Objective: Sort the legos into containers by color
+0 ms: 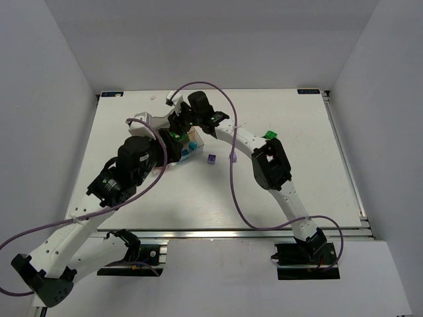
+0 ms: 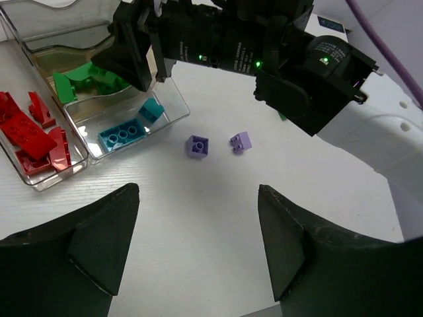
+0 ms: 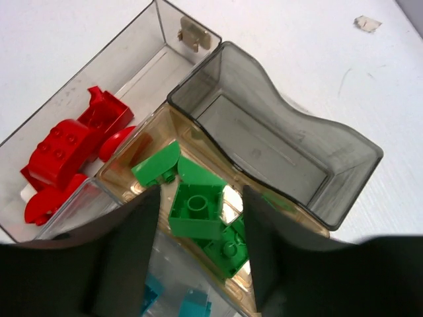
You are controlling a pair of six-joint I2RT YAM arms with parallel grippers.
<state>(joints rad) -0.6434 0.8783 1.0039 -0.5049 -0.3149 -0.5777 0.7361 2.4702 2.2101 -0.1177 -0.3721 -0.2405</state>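
Observation:
The clear divided box lies open with its smoky lid hinged back. Its compartments hold red legos, green legos and cyan legos. My right gripper is open right above the green compartment. A green brick lies upside down between its fingers, apart from both. My left gripper is open and empty over bare table. Ahead of it lie two pale purple legos. The top view shows the box, right gripper and left gripper.
A green lego lies on the table right of the right arm. The purple legos sit just right of the box. A purple cable loops over the table. The right arm's gripper hangs over the box.

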